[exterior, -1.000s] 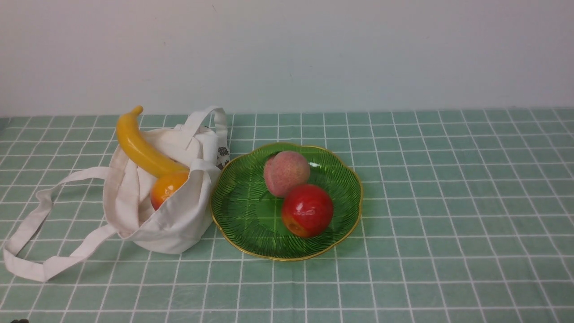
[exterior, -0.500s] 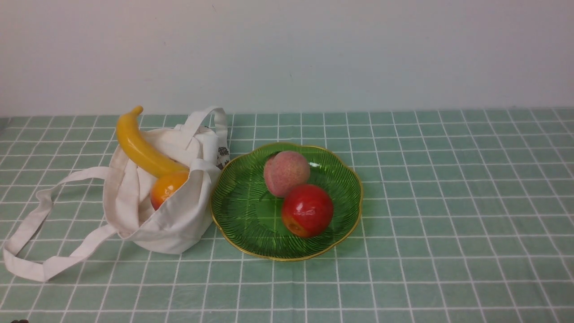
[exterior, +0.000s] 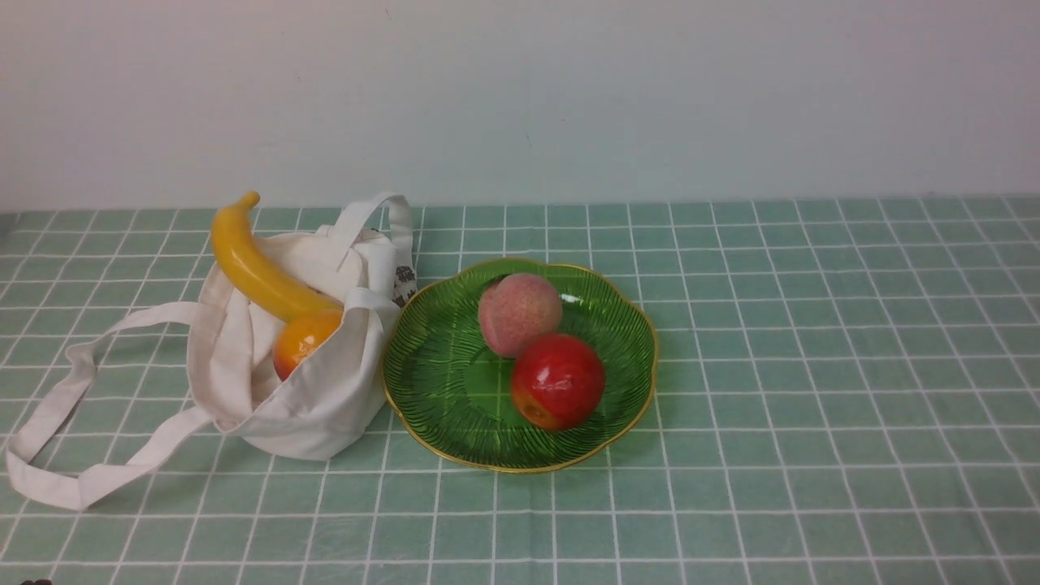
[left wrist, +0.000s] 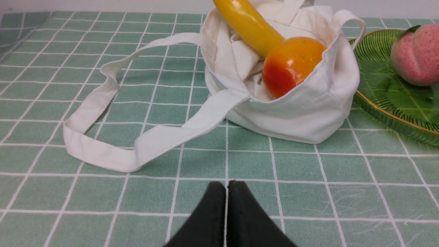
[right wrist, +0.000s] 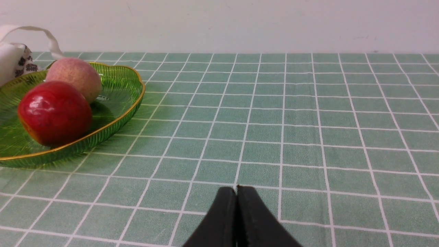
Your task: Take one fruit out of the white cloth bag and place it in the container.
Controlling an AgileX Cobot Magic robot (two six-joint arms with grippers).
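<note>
Sitting in the dish [exterior: 422, 382], toward its near right side, the apple [exterior: 557, 381] is touching the peach [exterior: 519, 314] behind it, and the ribbed floor with its raised gold rim is keeping both from rolling onto the desk [exterior: 812, 366]. In the right wrist view the apple [right wrist: 55, 112] is showing its yellowish patch low on one side, which suggests it is lying tilted, not stem-up. To my eye the placing is looking done, since one fruit from the bag is lying in the dish and nothing is gripping it.

Slumping just left of the dish, close enough that I cannot tell whether cloth and rim are touching, the bag [exterior: 317, 398] is gaping toward the camera because its soft walls are giving no support. The banana [exterior: 260, 264] is leaning out over the back edge, and the orange [exterior: 302, 340] is wedging against the front lip. One strap is trailing loose across the desk to the left; the other is arching up behind.

Both arms are hanging back near the desk's front edge, out of the front view. The left gripper [left wrist: 226, 187] is pressing its jaws together on nothing, facing the bag. The right gripper [right wrist: 236, 190] is likewise closed and empty, facing bare desk beside the dish.
</note>
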